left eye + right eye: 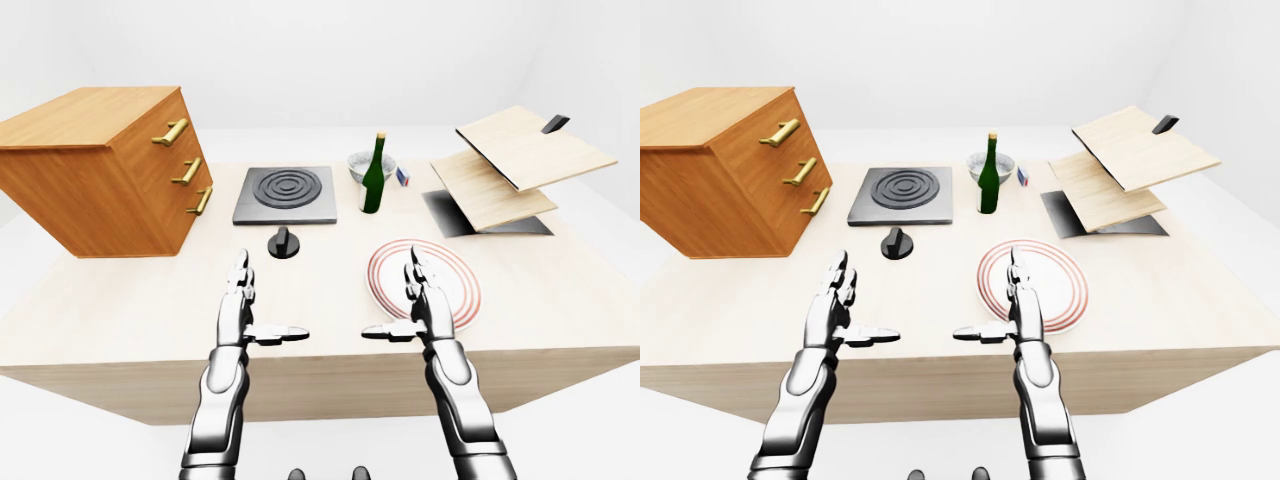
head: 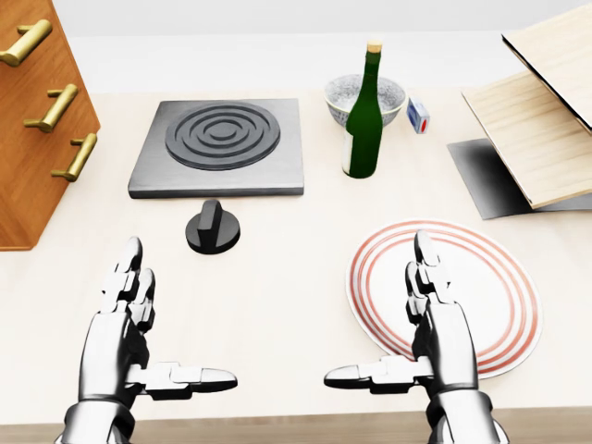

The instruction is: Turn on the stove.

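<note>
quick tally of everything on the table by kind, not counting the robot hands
Square dark grey stove plate with ring burner: 1
Black round stove knob: 1
Green glass bottle: 1
Grey speckled bowl: 1
White plate with red rings: 1
Small white and blue box: 1
Wooden drawer cabinet with brass handles: 1
Light wooden boards: 2
Total: 9

Bare tabletop (image 2: 277,296) between left hand (image 2: 125,324) and knob (image 2: 213,227); drawer chest (image 2: 32,120) crowds left, bottle (image 2: 363,116) right.
</note>
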Robot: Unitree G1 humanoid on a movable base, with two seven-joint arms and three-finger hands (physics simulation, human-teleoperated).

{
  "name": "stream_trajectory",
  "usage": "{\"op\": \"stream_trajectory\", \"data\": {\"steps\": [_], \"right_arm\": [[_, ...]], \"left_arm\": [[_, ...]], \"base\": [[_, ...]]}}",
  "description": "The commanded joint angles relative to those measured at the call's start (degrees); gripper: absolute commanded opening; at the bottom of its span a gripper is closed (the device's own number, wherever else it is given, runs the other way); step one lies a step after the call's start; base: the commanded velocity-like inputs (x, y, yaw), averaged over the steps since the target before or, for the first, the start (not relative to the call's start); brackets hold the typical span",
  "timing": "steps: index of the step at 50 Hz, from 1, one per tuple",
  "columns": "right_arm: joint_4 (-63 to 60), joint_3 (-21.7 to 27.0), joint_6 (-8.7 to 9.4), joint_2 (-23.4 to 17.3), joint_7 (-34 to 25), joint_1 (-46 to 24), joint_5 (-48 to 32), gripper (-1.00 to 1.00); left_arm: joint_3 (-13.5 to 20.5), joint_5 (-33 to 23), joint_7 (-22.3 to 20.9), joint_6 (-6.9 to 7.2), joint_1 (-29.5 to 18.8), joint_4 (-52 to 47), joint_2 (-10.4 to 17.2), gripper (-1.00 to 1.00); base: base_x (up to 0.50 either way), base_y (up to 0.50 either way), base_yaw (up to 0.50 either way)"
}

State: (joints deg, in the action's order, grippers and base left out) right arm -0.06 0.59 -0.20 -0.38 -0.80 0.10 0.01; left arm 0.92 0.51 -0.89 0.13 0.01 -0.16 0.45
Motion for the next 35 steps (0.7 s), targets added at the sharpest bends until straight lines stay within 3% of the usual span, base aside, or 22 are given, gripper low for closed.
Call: {"op": "stream_trajectory", "data": {"steps": [1, 5, 13, 17, 35], "right_arm": [[0.97, 0.63, -1.15, -0.49, -0.95, -0.02, -0.79, 1.0], [-0.21, 0.84, 0.09, -0.65, -2.15, 0.26, 0.06, 1.0], [0.61, 0.91, -0.2, -0.67, -2.68, -0.06, 0.3, 1.0], [0.92, 1.08, 0.58, -0.72, -2.97, -0.44, 0.7, 1.0], [0.37, 0.62, 0.33, -0.61, -4.0, 0.29, 0.58, 1.0]], "left_arm": [[1.58, 0.87, -1.38, 0.4, -0.03, -0.43, 0.76, 1.0], [1.93, 1.13, -1.38, 0.4, -0.38, -0.03, 0.89, 1.0], [2.21, 1.2, -1.24, 0.12, -1.32, 1.5, 1.05, 1.0], [2.18, 1.26, -1.32, 0.07, -1.09, 1.28, 1.08, 1.0], [2.43, 1.43, -1.4, 0.69, -0.98, 0.59, 1.18, 1.0]], "base": [[0.0, 0.0, 0.0], [0.0, 0.0, 0.0], [0.0, 0.0, 0.0], [0.24, 0.0, 0.0], [0.28, 0.0, 0.0]]}}
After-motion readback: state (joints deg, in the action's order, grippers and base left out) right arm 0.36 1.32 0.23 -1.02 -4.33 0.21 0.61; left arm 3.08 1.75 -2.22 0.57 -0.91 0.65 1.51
